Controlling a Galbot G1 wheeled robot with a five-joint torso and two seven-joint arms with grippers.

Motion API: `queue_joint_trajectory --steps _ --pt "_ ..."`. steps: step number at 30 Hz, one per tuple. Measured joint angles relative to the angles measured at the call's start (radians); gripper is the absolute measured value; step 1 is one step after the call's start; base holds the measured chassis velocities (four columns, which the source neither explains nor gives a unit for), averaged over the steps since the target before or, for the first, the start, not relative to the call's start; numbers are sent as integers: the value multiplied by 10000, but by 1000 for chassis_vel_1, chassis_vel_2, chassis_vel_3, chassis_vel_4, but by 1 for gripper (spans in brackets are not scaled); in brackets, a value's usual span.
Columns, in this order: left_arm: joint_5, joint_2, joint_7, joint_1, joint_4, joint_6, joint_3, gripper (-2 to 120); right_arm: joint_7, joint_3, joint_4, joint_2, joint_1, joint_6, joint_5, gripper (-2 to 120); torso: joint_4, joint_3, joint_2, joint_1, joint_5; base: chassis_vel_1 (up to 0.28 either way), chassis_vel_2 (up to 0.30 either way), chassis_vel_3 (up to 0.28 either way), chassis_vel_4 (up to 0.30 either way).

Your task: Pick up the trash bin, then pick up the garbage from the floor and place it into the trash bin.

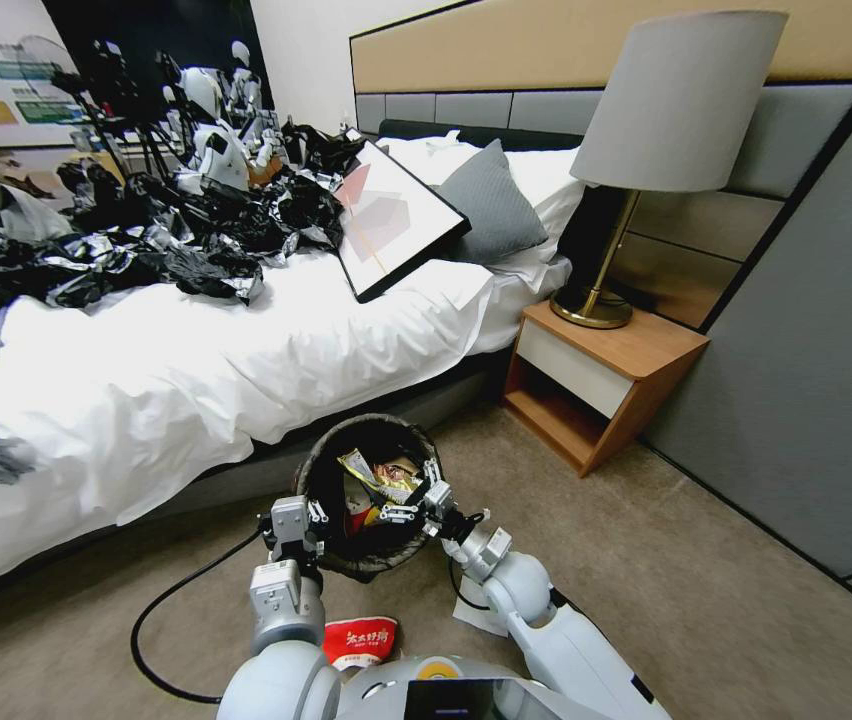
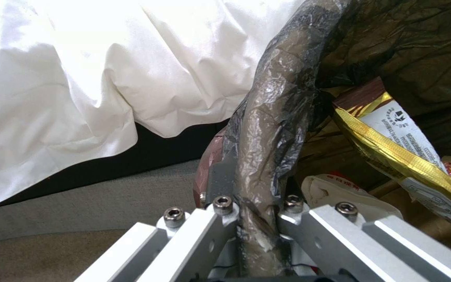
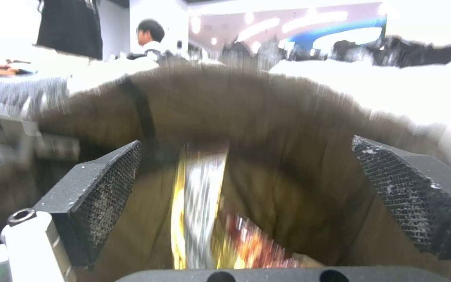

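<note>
Head view: left hand (image 1: 308, 522) clamps trash bin (image 1: 318, 478) rim; right hand (image 1: 416, 500) spread above.

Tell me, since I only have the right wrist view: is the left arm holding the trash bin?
Observer: Yes. The left gripper has its jaws shut on the lined rim of the trash bin, on the left side.
Operator: Any garbage on the floor?
Observer: A red-and-white snack wrapper lies on the carpet, close in front of the robot's base.
Operator: Anything else down there?
Observer: A white paper scrap lies on the carpet beneath the right arm.
</note>
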Motion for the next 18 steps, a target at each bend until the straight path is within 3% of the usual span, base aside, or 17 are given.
queue_joint_trajectory --steps 4,13,18 --pt "0 0 0 0 0 0 0 0 547 183 834 11 -247 6 -314 100 1 0 0 0 0 0 0 0 0" --pt "0 0 0 0 0 -1 0 0 2991 1126 3003 201 -1271 -844 -1556 100 1 0 0 0 0 0 0 0 0" --pt "0 0 0 0 0 0 0 0 3289 1829 3361 119 -1789 -1023 -1667 100 -1 0 0 0 0 0 0 0 0"
